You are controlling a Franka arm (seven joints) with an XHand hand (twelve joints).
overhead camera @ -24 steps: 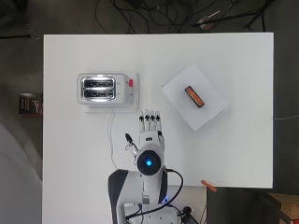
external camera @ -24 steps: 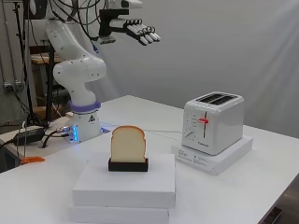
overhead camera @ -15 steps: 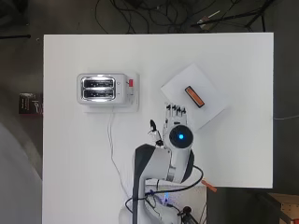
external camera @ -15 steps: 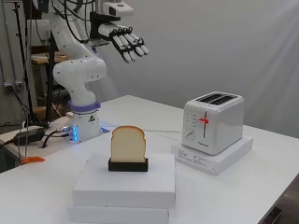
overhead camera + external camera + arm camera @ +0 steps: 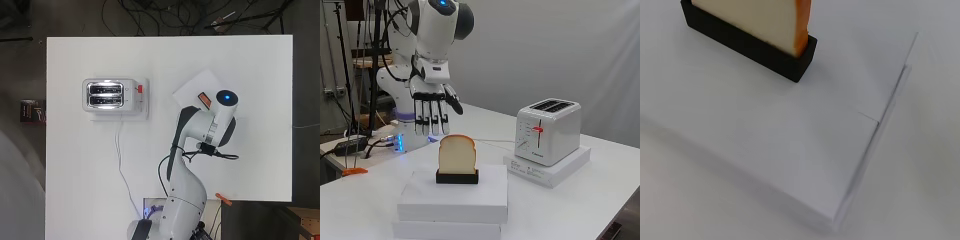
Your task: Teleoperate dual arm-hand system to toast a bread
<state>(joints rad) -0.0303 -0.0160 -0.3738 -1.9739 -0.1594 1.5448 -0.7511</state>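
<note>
Bread (image 5: 457,154): upright in black holder (image 5: 457,176) on white box (image 5: 455,200), left of toaster (image 5: 548,131) on desk (image 5: 580,210). Hand (image 5: 431,102): above and behind bread, fingers (image 5: 428,119) straight, pointing down, released, grasping nothing.

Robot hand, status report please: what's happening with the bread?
Robot hand open, above and behind tan bread slice. Slice upright in black holder, untouched. Nothing in the way.

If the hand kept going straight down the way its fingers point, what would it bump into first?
Probably the bread or the white box under it; the open hand hangs fingers-down just behind the slice, though depth is unclear.
</note>
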